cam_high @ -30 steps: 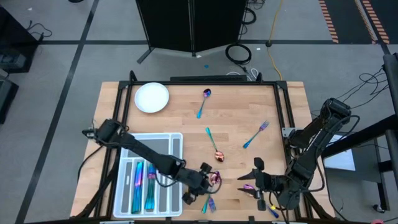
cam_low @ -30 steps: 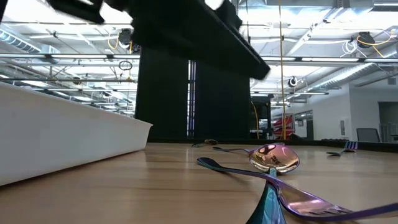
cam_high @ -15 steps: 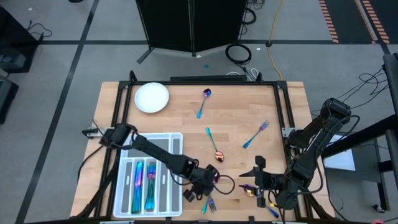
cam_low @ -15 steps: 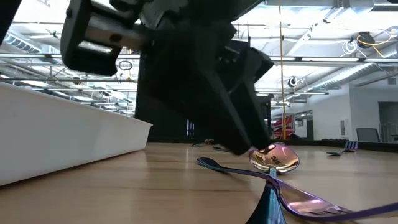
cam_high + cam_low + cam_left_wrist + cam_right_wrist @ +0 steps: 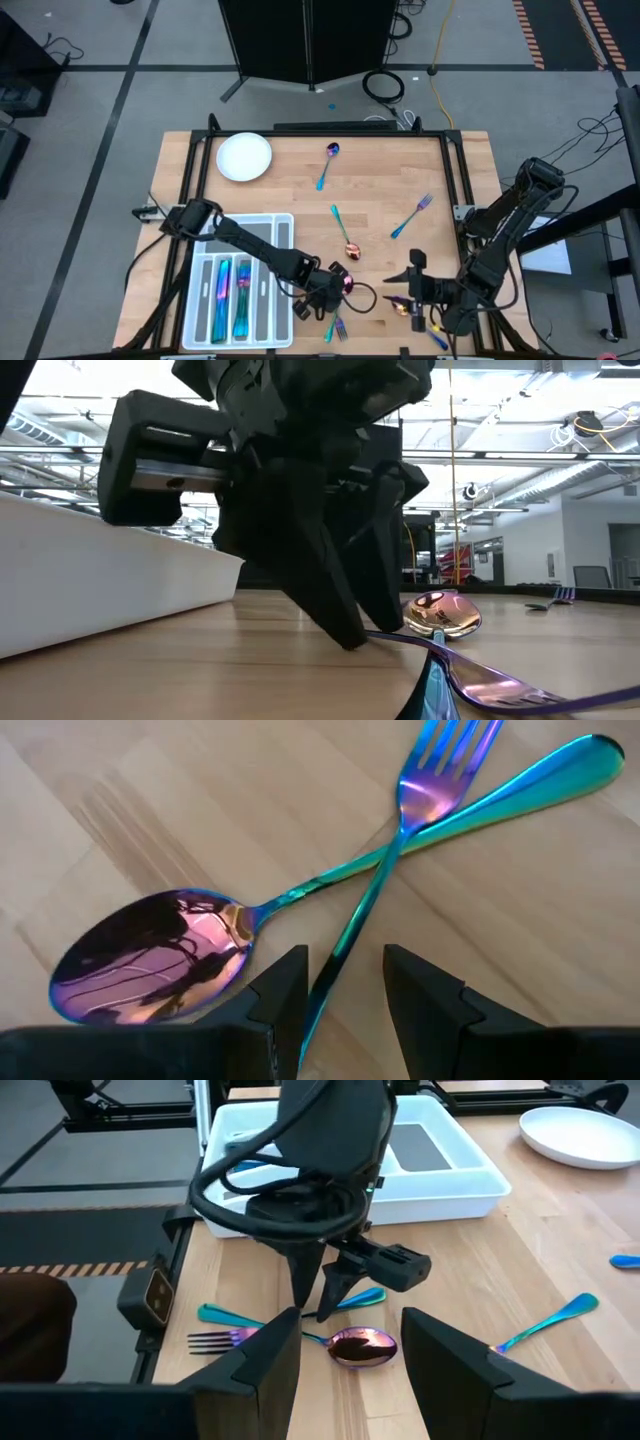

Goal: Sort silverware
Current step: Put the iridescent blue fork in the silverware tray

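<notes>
An iridescent fork (image 5: pixel 415 795) lies across a spoon (image 5: pixel 150 965) near the table's front edge. My left gripper (image 5: pixel 345 1010) points steeply down over them, open, one finger on each side of the fork's handle (image 5: pixel 340 945) and apart from it. In the high view, my left gripper (image 5: pixel 322 308) is just right of the white tray (image 5: pixel 285 225). My right gripper (image 5: pixel 400 285) hovers open a little to the right, facing the left one. Two spoons (image 5: pixel 328 165) (image 5: pixel 345 235) and another fork (image 5: pixel 410 215) lie loose on the wood farther back.
The tray has several compartments, with some silverware (image 5: pixel 232 290) lying in them. A white plate (image 5: pixel 244 156) sits at the far left corner. More small iridescent pieces (image 5: pixel 438 338) lie by the right arm at the front edge. Bare wood lies mid-table.
My left gripper has come down toward the table and tipped steeply downward. It has also shifted slightly right, toward the crossed fork and spoon. In the low view its fingers have dropped from near the top of the picture to just above the tabletop. The silverware has stayed put.
</notes>
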Controlling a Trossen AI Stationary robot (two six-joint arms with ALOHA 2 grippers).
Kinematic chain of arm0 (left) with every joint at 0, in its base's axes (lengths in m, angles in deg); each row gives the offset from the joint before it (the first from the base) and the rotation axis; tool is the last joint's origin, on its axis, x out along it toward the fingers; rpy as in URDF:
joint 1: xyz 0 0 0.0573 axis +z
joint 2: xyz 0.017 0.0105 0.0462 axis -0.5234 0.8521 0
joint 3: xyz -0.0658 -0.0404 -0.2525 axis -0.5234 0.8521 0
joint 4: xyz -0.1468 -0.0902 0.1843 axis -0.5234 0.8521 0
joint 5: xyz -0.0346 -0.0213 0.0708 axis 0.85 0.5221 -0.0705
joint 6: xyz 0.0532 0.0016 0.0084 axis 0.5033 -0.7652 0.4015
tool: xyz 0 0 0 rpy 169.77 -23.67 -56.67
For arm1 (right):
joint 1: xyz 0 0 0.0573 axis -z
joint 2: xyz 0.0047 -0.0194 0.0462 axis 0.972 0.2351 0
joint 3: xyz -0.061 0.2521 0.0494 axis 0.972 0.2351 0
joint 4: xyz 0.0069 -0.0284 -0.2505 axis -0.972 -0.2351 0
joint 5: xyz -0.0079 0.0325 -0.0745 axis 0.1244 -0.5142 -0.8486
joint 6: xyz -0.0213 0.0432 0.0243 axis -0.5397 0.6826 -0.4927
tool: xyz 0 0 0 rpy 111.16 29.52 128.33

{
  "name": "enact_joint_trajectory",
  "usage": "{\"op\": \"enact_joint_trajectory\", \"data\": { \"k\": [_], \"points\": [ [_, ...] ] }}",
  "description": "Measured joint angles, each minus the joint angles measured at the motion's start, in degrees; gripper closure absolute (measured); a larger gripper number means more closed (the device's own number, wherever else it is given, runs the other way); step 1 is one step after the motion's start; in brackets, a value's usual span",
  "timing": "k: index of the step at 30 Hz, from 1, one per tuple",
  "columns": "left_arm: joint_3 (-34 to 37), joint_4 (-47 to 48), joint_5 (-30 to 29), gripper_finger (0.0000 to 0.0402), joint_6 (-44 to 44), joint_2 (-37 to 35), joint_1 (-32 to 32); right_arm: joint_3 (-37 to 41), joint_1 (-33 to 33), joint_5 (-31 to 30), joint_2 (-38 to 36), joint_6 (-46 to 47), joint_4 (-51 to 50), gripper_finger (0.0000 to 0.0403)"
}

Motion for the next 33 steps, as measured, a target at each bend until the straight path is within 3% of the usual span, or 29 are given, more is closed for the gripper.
{"op": "enact_joint_trajectory", "data": {
  "k": [19, 33],
  "points": [
    [-0.15, 0.14, 0.89, 0.0270, -0.12, 1.18, 0.07, 0.00, 0.77, 0.06, 0.00, 0.00, 0.38, 0.0241],
    [-0.11, 0.26, 0.60, 0.0365, -0.21, 1.32, -0.01, 0.00, 0.75, 0.08, 0.00, 0.00, 0.35, 0.0241]
  ]
}}
